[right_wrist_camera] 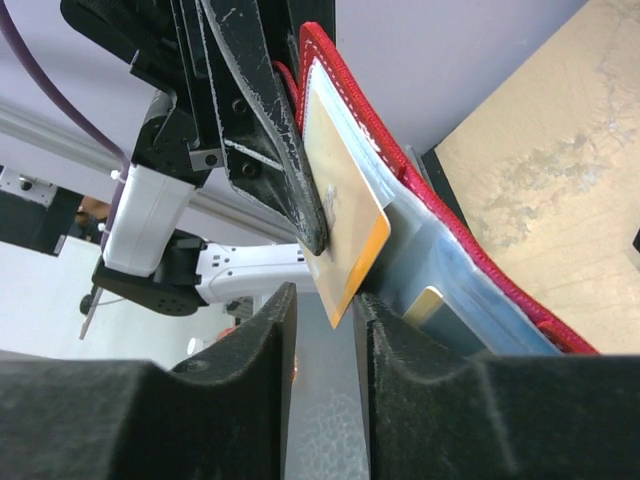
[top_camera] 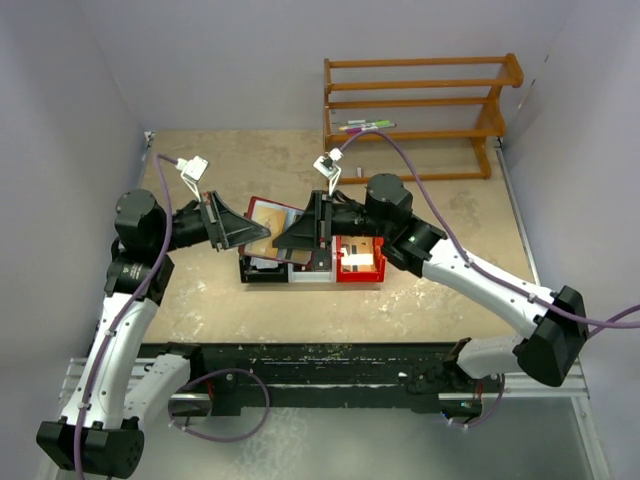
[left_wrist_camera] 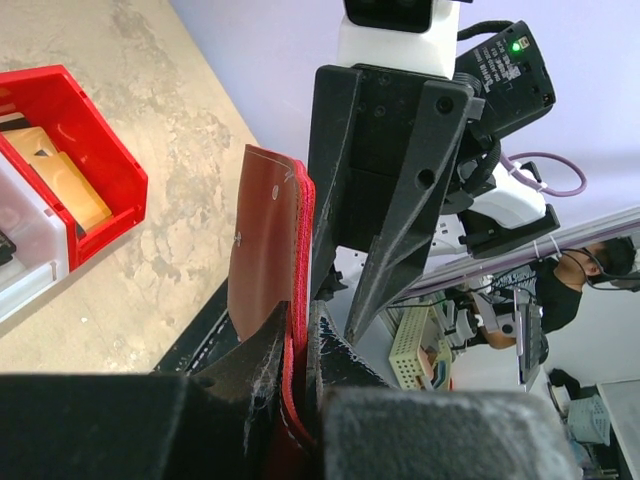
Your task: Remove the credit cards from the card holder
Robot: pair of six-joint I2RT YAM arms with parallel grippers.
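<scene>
The card holder (top_camera: 268, 226), a maroon folder with blue-grey sleeves (right_wrist_camera: 440, 265), hangs in the air over the bins. My left gripper (left_wrist_camera: 297, 330) is shut on its red edge (left_wrist_camera: 268, 240). A gold credit card (right_wrist_camera: 345, 235) sticks halfway out of a sleeve. Its lower corner sits between the fingers of my right gripper (right_wrist_camera: 325, 300), which stands open with a gap on the left side of the card. A second tan card (right_wrist_camera: 428, 300) peeks from a lower sleeve. Another tan card (left_wrist_camera: 68, 190) lies in the red bin (left_wrist_camera: 95, 150).
Below the grippers a black box (top_camera: 262, 270), a white bin (top_camera: 312, 274) and the red bin (top_camera: 360, 264) stand in a row. A wooden rack (top_camera: 420, 105) is at the back right. Walls close in the table's left, back and right.
</scene>
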